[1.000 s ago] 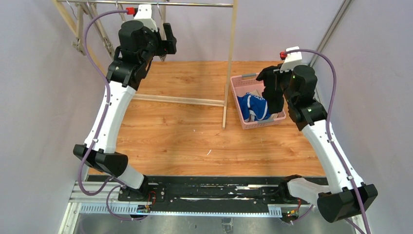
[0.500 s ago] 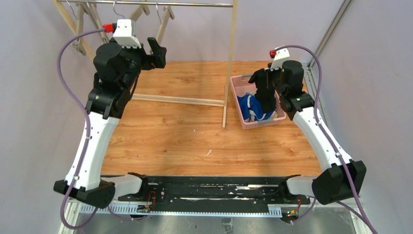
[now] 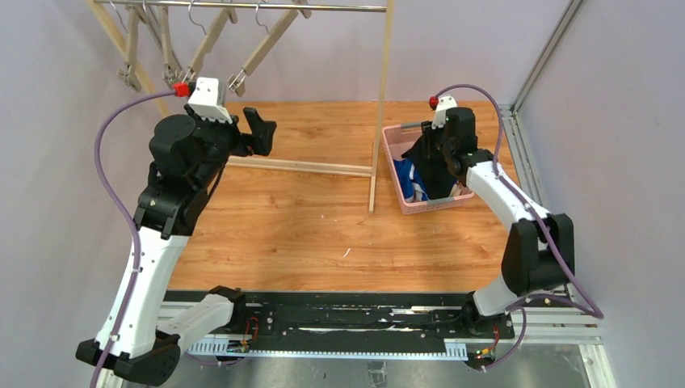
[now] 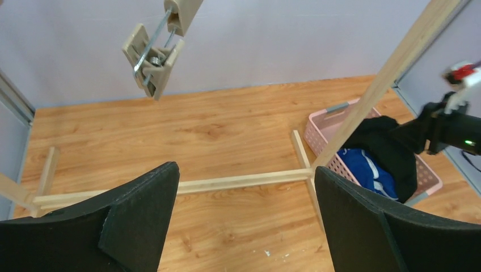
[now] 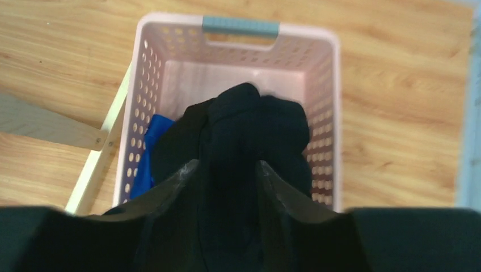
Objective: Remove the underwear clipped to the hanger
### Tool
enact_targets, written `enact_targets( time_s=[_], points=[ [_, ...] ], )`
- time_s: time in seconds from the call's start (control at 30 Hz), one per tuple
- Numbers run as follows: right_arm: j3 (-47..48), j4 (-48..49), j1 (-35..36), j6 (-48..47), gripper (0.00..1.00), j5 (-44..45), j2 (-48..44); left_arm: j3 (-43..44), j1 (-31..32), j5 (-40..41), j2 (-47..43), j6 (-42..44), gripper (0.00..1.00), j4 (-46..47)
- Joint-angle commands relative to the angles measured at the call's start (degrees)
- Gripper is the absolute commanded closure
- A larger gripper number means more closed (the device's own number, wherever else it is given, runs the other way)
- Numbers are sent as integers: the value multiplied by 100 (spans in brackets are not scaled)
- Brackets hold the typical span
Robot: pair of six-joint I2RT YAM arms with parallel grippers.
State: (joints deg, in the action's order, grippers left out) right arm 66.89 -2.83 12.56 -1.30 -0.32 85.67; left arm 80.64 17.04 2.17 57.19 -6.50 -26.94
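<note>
The black underwear [image 5: 255,124] hangs bunched over the pink basket [image 5: 334,113], its upper part lying between the parted fingers of my right gripper [image 5: 227,164]. From above, that gripper [image 3: 428,158] is low over the basket [image 3: 393,139], with the black cloth [image 3: 438,184] under it. Blue underwear [image 5: 148,153] lies in the basket's left side [image 3: 406,174]. My left gripper [image 4: 244,175] is wide open and holds nothing, hovering above the floor in front of the rack [image 3: 260,129]. Bare wooden hangers [image 3: 266,40] hang on the rail, and one clip [image 4: 152,56] shows nothing in it.
The wooden rack's upright post [image 3: 383,105] stands just left of the basket, and its floor bar [image 4: 238,182] runs across under my left gripper. Grey walls close in on the left, back and right. A metal frame rail [image 3: 541,56] rises at the back right.
My left arm has drawn back from the hangers, down and to the left. My right gripper has sunk into the basket with the black underwear and its fingers have parted.
</note>
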Motion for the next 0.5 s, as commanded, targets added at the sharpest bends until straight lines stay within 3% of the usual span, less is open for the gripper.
enact_targets(
  time_s=[0.0,0.03,0.17,0.3,0.47],
  points=[
    [2,-67,-109,138,34,-341,560,-147,-19,-286,-437,191,2,-177],
    [82,-145,-111,127,29,-352,673,-221,-18,-272,-529,246,2,-202],
    [353,-382,-109,130,28,-566,667,-635,-16,-132,-936,471,2,-152],
    [544,-401,-107,130,27,-700,187,-1121,-16,503,-1362,503,2,-76],
    [748,-858,-101,29,25,-177,-602,-1419,-16,1290,-1562,464,2,-487]
  ],
)
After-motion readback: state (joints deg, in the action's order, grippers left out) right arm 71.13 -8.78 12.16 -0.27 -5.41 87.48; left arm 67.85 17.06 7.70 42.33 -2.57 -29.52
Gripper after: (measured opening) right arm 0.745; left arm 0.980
